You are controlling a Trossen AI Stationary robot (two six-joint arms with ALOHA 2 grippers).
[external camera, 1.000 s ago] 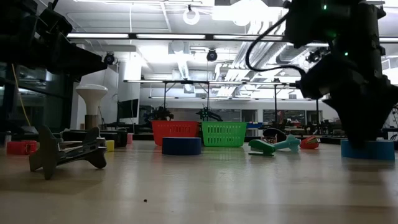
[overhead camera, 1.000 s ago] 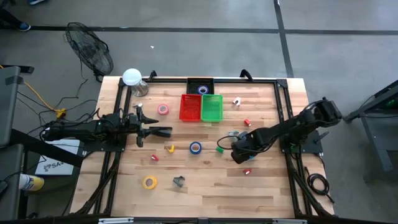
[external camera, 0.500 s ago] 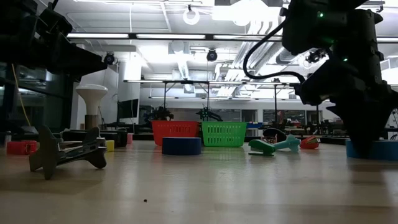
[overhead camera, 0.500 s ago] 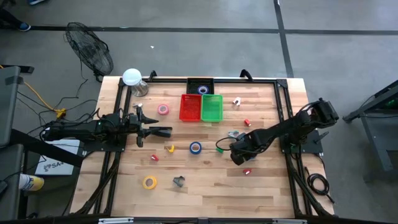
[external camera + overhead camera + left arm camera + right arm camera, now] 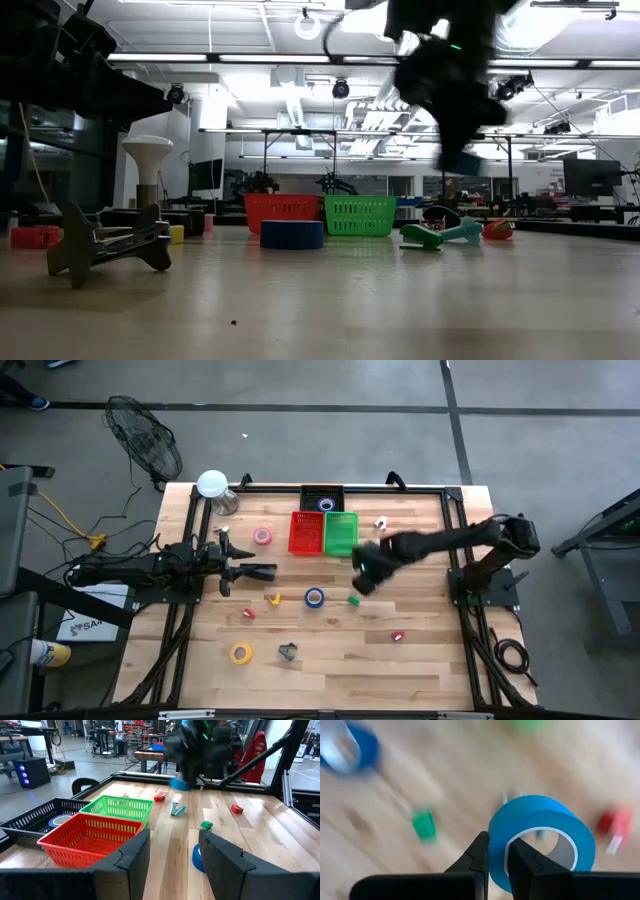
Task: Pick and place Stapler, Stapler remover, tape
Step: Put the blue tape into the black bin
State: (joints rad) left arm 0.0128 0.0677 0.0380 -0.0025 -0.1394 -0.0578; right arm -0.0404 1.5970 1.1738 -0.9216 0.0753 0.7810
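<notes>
The high view looks straight down on the whole counter (image 5: 330,660) from well above. The low view sits at counter height, facing level across it into the room. Both share the red basket (image 5: 305,533) and green basket (image 5: 341,533), mid-frame in each. The left wrist view faces across the counter toward them; the right wrist view looks down, close.

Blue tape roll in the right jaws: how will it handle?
The blue tape roll is pinched by one wall only, so it may pivot or slip. It looks rigid and probably light. A round ring, likely to roll if dropped on edge.
</notes>
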